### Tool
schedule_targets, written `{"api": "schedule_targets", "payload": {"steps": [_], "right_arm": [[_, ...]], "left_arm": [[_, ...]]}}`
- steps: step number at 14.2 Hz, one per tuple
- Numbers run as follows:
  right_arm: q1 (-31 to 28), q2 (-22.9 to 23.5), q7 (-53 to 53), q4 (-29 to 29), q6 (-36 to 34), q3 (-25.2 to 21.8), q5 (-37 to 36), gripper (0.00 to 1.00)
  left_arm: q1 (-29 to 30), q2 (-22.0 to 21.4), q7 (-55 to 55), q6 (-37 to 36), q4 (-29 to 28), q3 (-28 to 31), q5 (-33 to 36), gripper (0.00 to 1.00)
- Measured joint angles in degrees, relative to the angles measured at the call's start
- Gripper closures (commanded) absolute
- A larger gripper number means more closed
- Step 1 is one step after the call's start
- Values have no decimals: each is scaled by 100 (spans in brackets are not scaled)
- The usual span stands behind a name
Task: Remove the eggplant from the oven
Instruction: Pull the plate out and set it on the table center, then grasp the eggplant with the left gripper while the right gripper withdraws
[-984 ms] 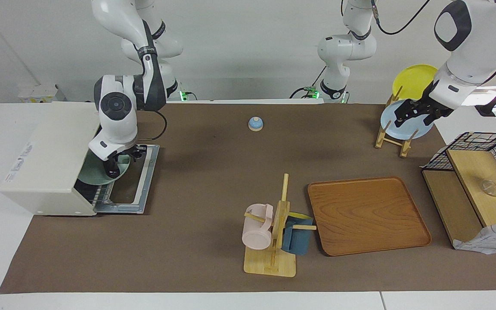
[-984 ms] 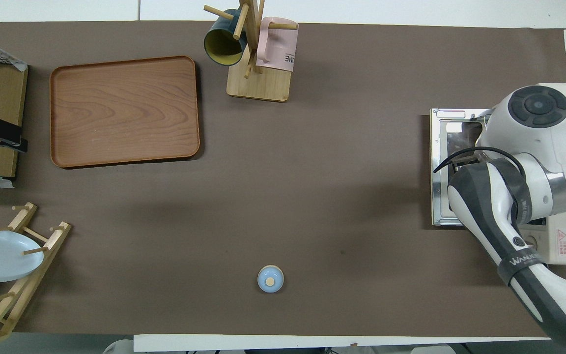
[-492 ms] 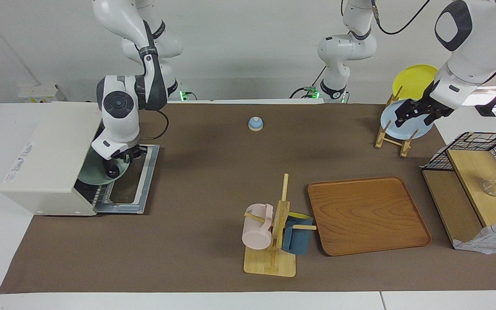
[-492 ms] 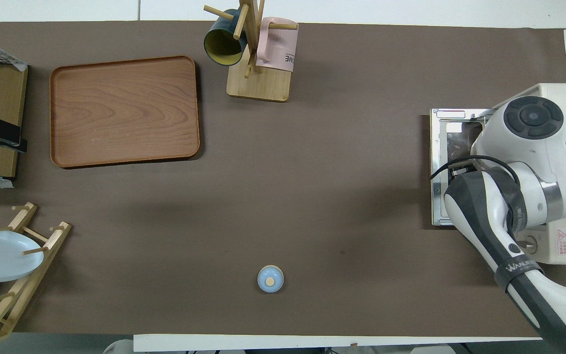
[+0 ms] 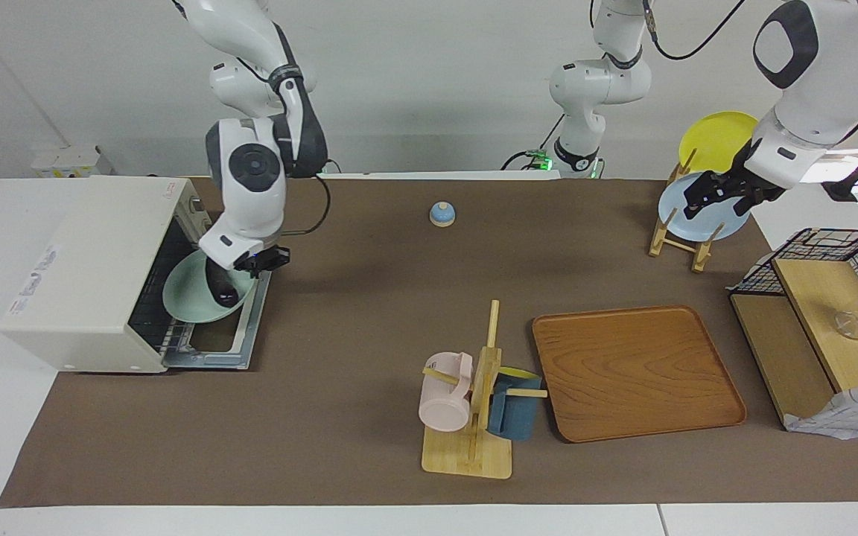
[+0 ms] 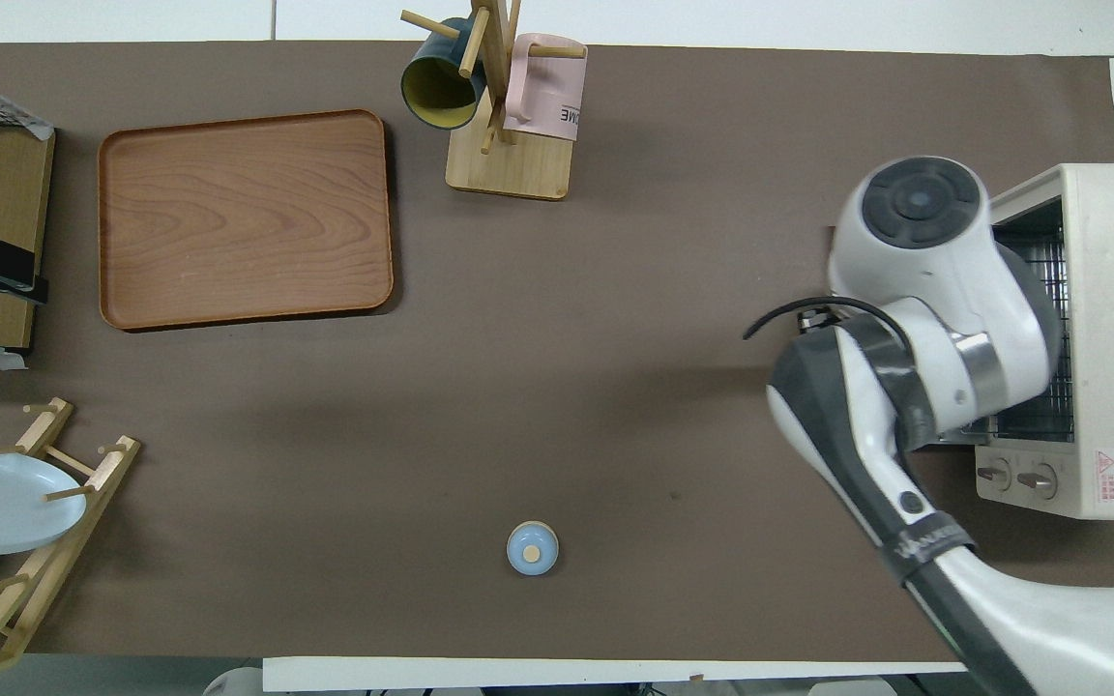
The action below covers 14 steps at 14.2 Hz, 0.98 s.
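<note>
- Left hand [image 5: 719, 195]: waiting over the wooden dish rack [image 5: 678, 242]; open and empty.
- Right hand [image 5: 226, 275]: the nearer arm, hanging over the oven's dropped door [image 5: 239, 342] and apparently pinching the plate's rim.
- Eggplant [image 5: 222, 292]: small, glossy, dark purple; lying on the plate, beside the hand.
- Plate [image 5: 185, 301]: pale green, round, smooth; lying tilted and jutting from the oven mouth.
- Oven [image 5: 79, 268]: cream, boxy, wire rack inside; sitting at the right arm's end of the tabletop [image 5: 369, 298].
</note>
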Motion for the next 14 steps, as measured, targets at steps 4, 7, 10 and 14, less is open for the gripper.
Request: {"api": "schedule_targets", "payload": {"steps": [4,7,10,14], "right_arm": [[1115,1897,1874,2838,-1143,158,909,100],[1486,3681,3631,4740,-517,758,1124,100],[1812,4465,4340,5491,-64,903,1125,46],[1847,4350,4840,5863,50,1009,1165,38]], "left_arm": [[125,0,0,-13,-26,23,0,0],[125,-1,0,-18,-85,23,0,0],[122,-12,0,-40,-122,20,0,0],[-89,-275,-39,308,-770,-61,-2,0]]}}
